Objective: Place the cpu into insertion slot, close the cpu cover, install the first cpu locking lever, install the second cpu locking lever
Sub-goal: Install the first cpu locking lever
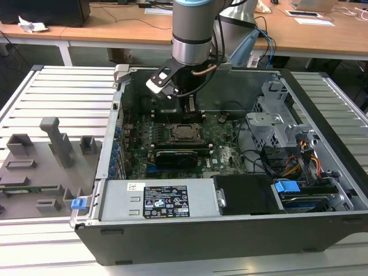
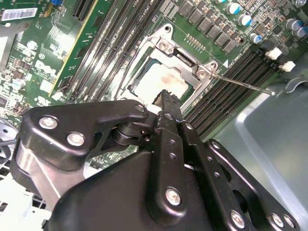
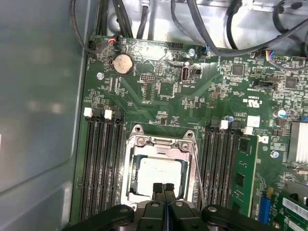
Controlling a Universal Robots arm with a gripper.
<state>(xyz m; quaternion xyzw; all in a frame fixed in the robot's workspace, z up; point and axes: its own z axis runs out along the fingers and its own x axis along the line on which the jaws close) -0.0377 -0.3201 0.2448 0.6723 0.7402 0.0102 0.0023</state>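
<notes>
Over the insertion slot [image 3: 136,168], your gripper [image 3: 163,186] hangs with its fingers [image 3: 157,190] pressed together, holding nothing.
You see the cpu [image 3: 159,172] lying in the slot, and the cpu cover [image 3: 161,142] lies flat around it.

The small square cpu [image 3: 159,174] has a matt, slightly stained silver-grey metal top. Around the cpu, the thin silver-grey metal cpu cover [image 3: 132,168] shines brightly. Beyond it, the green circuit board [image 3: 159,103] looks smooth and faintly glossy.

Gripper [image 3: 163,187] hides pt of cpu [image 3: 155,173], cpu cover [image 3: 161,143].
</notes>
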